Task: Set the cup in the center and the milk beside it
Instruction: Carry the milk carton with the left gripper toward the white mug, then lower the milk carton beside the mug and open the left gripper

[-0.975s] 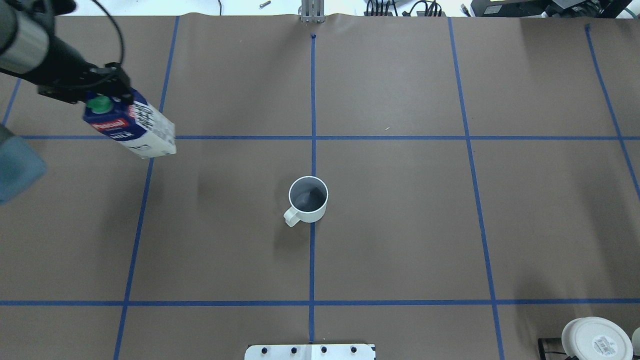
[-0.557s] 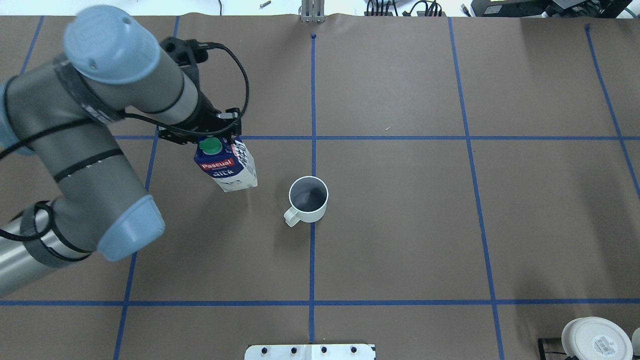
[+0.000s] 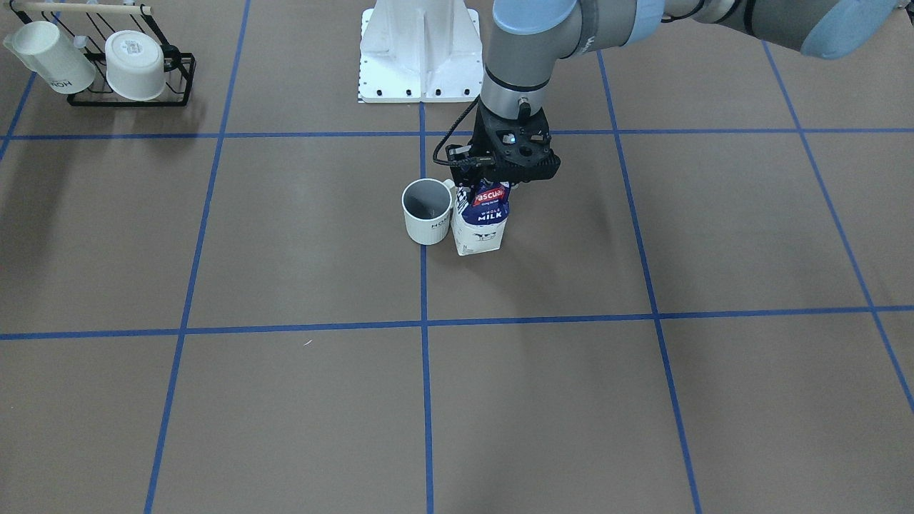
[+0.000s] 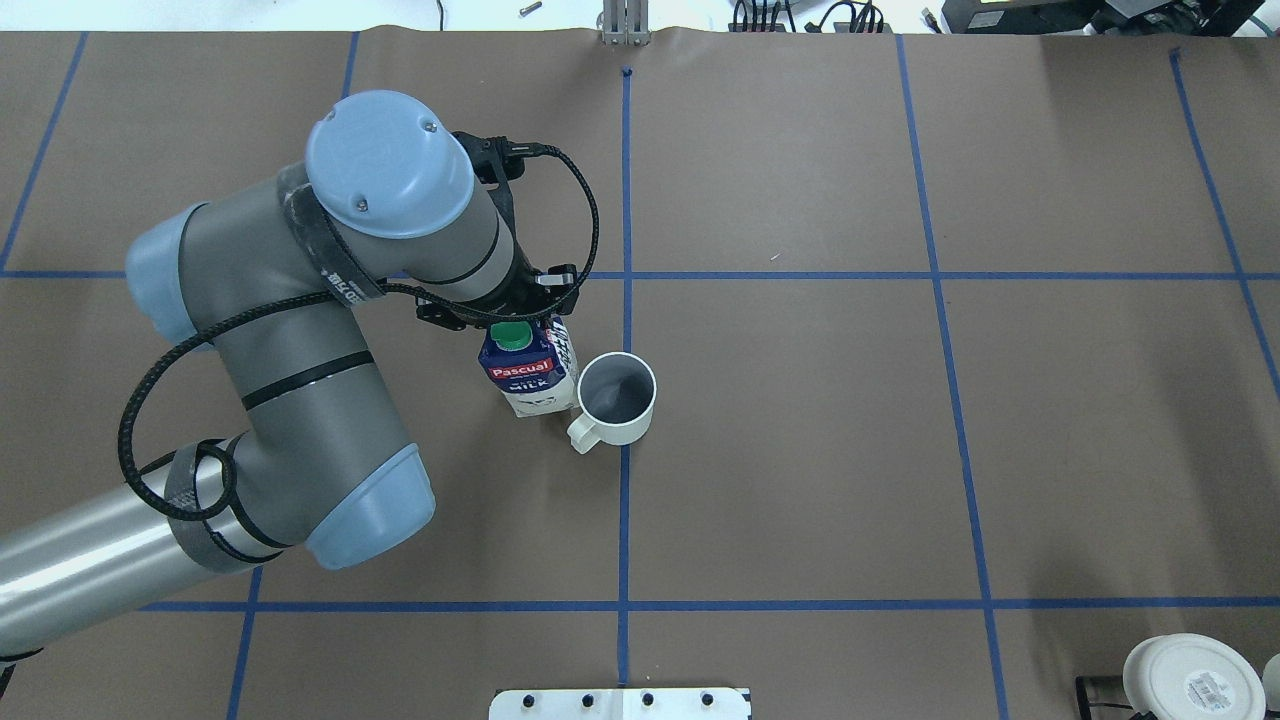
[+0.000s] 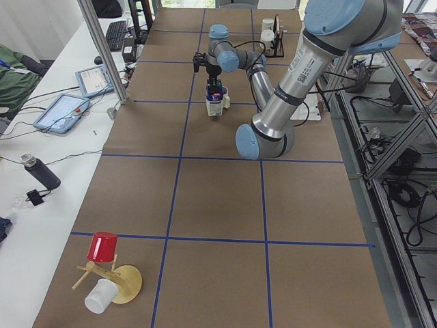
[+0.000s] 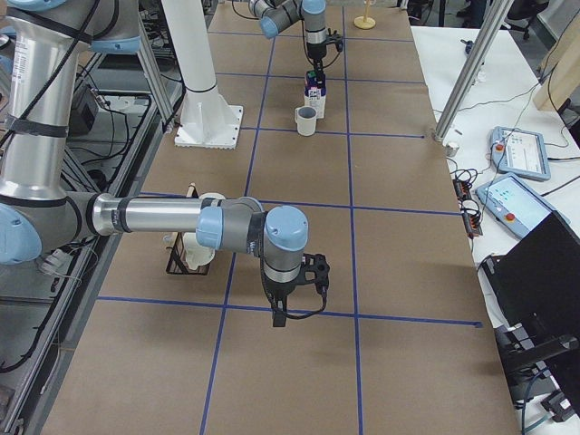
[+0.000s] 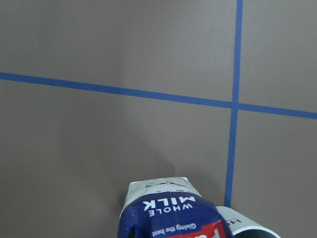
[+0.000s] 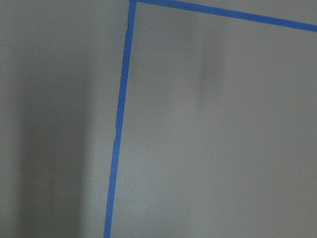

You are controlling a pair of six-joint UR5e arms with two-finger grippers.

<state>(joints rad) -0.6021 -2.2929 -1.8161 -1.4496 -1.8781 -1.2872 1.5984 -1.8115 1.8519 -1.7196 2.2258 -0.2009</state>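
The white cup (image 4: 617, 398) stands upright on the middle vertical tape line (image 4: 624, 520) of the brown table, its handle toward the robot. It also shows in the front view (image 3: 427, 212). The navy-and-white milk carton (image 4: 530, 378) is upright right beside the cup on my left side, close to it or touching. My left gripper (image 4: 516, 322) is shut on the carton's top, above its green cap. In the front view the carton (image 3: 482, 223) hangs under the left gripper (image 3: 500, 183), its base at or just above the table. My right gripper (image 6: 299, 294) shows only in the exterior right view; I cannot tell its state.
A black rack (image 3: 128, 100) with white mugs sits at the robot's right front corner; one mug (image 4: 1190, 680) shows overhead. The white base plate (image 4: 620, 703) is at the near edge. My left arm (image 4: 290, 330) spans the left half of the table.
My left gripper has carried the milk carton from the far left of the table rightward to a spot right beside the cup. The cup has not moved.
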